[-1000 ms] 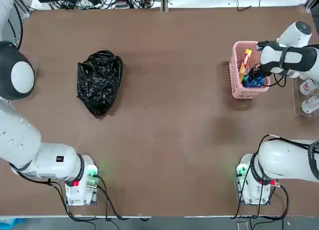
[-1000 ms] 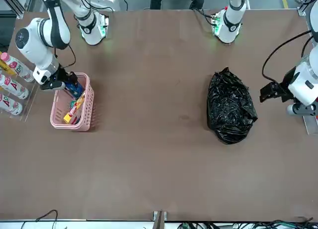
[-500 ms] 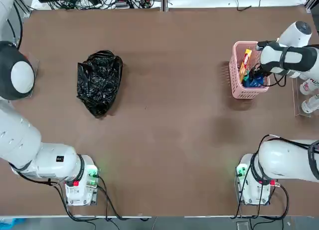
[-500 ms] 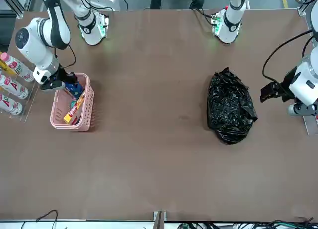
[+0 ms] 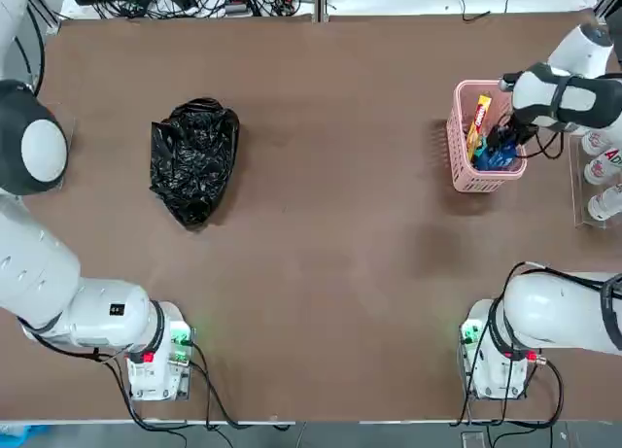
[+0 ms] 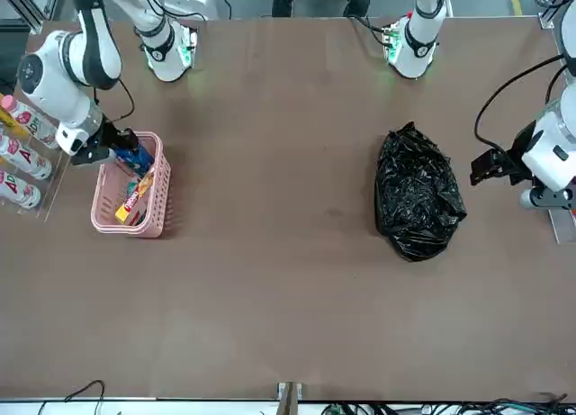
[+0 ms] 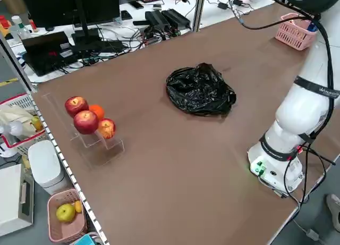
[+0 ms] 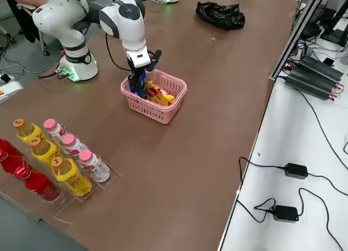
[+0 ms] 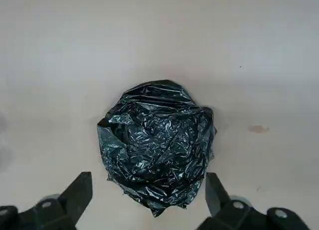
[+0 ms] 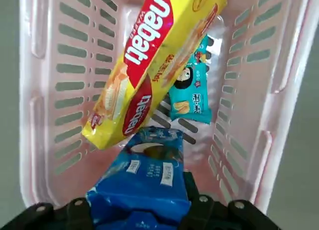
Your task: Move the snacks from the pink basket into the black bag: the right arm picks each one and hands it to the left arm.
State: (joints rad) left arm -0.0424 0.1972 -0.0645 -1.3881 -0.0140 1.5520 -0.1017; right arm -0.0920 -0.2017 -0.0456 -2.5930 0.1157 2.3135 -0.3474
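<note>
A: Starting closest in, at the right gripper [image 10: 139, 212]. Gripping anything?

B: Pinching the blue pack [image 10: 142, 182] between both fingers, partly closed, pressing on its two sides. Holding it on end, poking down into the end of the pink basket [image 5: 459, 149] nearest the robot's base.

A: Lifting it fully clear of the rim?

B: Not yet. Seeing the lower end still hanging inside the basket in the right side view.

A: Looking just past that pack?

B: Finding the long yellow-orange pack [image 10: 149, 60] lying slantwise across the basket floor, one end touching the blue pack. Spotting the small teal one [image 10: 192, 95] beside it, tucked partly underneath against a lattice wall.

A: Moving outward, beside the basket?

B: Noticing white bottles [image 6: 22, 154] standing in a clear rack on the table [image 5: 340, 234], just outside the right arm [image 5: 569, 93].

A: Crossing over to the far side now?

B: Reaching the black bag [image 9: 157, 145], sitting crumpled on the table, well apart from the basket, with nothing resting on it.

A: And the left gripper [image 6: 481, 167]?

B: Hanging high above the bag, not touching it. Spreading its fingers [image 9: 79, 192] wide, holding nothing.
</note>
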